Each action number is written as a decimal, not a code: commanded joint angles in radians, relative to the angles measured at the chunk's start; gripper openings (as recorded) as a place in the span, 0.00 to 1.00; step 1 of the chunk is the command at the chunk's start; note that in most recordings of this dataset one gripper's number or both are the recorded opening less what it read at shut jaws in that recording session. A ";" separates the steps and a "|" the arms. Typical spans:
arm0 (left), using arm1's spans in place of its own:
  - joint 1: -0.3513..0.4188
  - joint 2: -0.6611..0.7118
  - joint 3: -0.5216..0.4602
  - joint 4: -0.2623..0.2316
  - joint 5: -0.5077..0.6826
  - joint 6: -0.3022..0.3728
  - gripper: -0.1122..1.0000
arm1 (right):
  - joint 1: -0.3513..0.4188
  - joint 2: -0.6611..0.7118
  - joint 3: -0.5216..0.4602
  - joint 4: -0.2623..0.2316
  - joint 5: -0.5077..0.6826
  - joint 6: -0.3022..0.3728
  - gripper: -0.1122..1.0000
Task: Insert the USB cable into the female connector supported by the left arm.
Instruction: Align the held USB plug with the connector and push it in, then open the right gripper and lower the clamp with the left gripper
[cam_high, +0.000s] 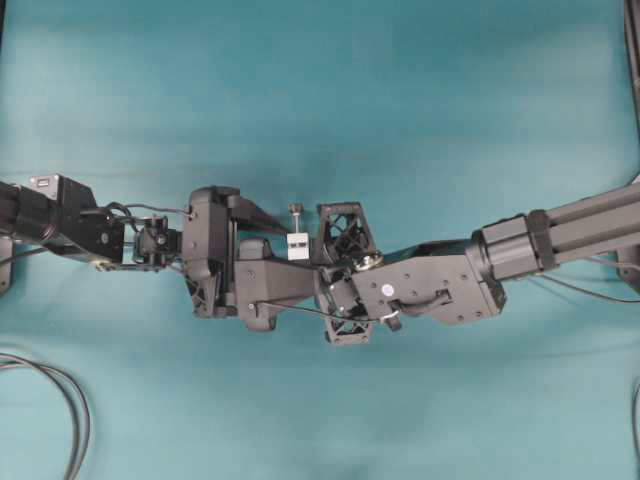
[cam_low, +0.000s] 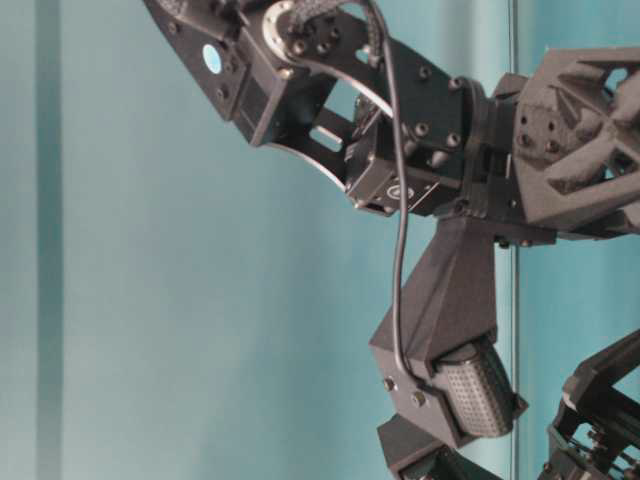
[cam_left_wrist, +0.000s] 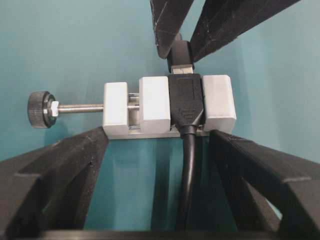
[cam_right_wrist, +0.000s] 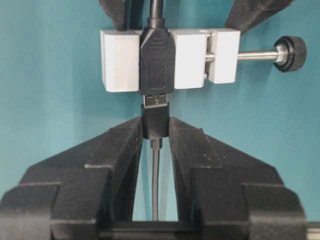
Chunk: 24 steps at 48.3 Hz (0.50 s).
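A white clamp block (cam_left_wrist: 155, 102) stands on the teal table and holds the black female connector (cam_left_wrist: 186, 100). My left gripper (cam_left_wrist: 159, 135) is open wide, with its fingertips (cam_left_wrist: 100, 137) against the block's near corners. My right gripper (cam_right_wrist: 156, 122) is shut on the USB cable's dark plug (cam_right_wrist: 155, 125). The plug's metallic tip (cam_right_wrist: 156, 100) sits at the mouth of the female connector (cam_right_wrist: 156, 60), with part of the metal showing. The thin USB cable (cam_right_wrist: 155, 180) runs back between the right fingers. From overhead the block (cam_high: 297, 245) lies between the two grippers.
The clamp's screw with a black knob (cam_left_wrist: 40, 109) sticks out sideways from the block. Thick looped black cables (cam_high: 70, 400) lie at the table's lower left. Both arms (cam_high: 540, 245) meet in the middle of the teal table (cam_high: 320, 90).
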<state>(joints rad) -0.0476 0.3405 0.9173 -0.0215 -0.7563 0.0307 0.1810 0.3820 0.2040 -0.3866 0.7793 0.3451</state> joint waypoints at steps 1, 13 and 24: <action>-0.011 -0.023 -0.005 0.003 0.000 -0.014 0.95 | 0.002 -0.018 -0.032 -0.003 0.008 0.003 0.30; -0.011 -0.023 -0.006 0.002 -0.002 -0.014 0.95 | 0.002 -0.006 -0.055 -0.005 0.012 0.003 0.30; -0.012 -0.023 -0.008 0.002 -0.002 -0.015 0.95 | 0.002 0.028 -0.101 -0.003 0.012 0.002 0.30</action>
<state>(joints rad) -0.0491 0.3405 0.9173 -0.0215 -0.7563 0.0291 0.1825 0.4188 0.1549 -0.3850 0.7992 0.3436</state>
